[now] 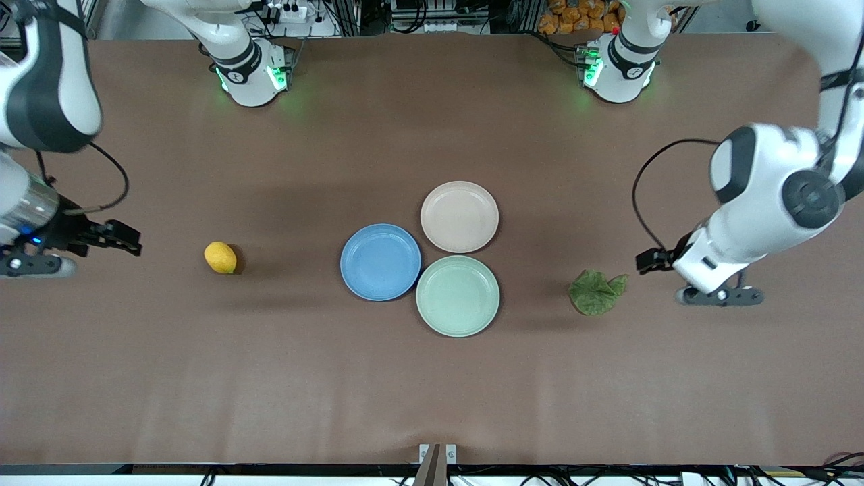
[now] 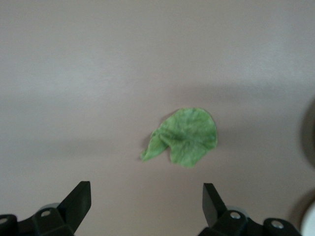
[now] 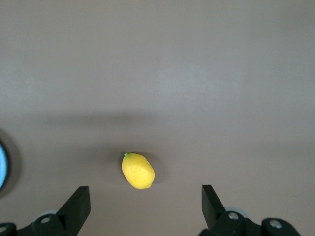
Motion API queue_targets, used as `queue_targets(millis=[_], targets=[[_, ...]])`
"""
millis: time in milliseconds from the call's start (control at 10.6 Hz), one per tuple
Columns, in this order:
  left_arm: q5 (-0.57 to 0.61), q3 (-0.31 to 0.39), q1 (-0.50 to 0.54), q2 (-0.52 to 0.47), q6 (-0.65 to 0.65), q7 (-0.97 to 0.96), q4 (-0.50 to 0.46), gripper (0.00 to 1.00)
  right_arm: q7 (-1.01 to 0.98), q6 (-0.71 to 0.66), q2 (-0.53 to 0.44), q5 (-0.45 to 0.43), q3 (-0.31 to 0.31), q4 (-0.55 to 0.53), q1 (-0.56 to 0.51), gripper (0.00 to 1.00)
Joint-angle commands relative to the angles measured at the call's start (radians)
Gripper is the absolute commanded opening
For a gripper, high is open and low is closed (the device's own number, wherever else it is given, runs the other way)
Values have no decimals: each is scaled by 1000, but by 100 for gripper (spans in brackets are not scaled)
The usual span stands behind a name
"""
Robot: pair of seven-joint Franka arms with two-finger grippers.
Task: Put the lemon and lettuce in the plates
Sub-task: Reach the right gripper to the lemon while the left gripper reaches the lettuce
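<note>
Nothing's placed yet. The lemon [image 1: 221, 257] sits on the bare table toward the right arm's end, the lettuce [image 1: 596, 291] toward the left arm's end, both well apart from the empty blue plate [image 1: 381, 262] and beige-pink plate [image 1: 460, 217] in the middle. Right gripper [image 3: 145, 205] hangs over the table near the lemon with fingers spread; left gripper [image 2: 146, 202] does the same by the lettuce. Both pickups are left.

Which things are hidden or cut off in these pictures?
- Front view: right gripper partly cut by the picture edge.
- Left wrist view: a plate cut by the edge, colour unclear; lettuce blurred.
- Right wrist view: blue plate mostly cut off; lemon underside hidden.
</note>
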Motion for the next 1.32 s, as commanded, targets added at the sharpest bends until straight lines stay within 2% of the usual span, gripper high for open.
queue_targets(millis=[0, 188, 377, 754, 848, 942, 1130, 1225], targets=[[-19, 5, -41, 124, 109, -34, 16, 100, 1, 86, 29, 9, 9, -84, -14, 100], [-12, 5, -73, 207, 190, -93, 0, 100, 2, 111, 69, 9, 9, -96, -17, 100], [3, 6, -76, 231, 318, -91, -74, 100, -8, 120, 91, 9, 14, -116, 15, 100], [36, 11, -76, 241, 341, -91, -111, 100, -162, 238, 97, -25, 15, -222, 55, 100], [68, 13, -76, 242, 341, -93, -115, 84, -166, 255, 100, -69, 19, -240, 88, 100], [111, 13, -76, 244, 341, -93, -115, 62, -166, 308, 101, -139, 20, -274, 96, 100], [134, 13, -75, 241, 338, -102, -114, 10, -188, 465, 111, -155, 22, -378, 98, 100], [136, 11, -78, 235, 335, -135, -112, 0, -219, 553, 120, -155, 22, -430, 93, 100]])
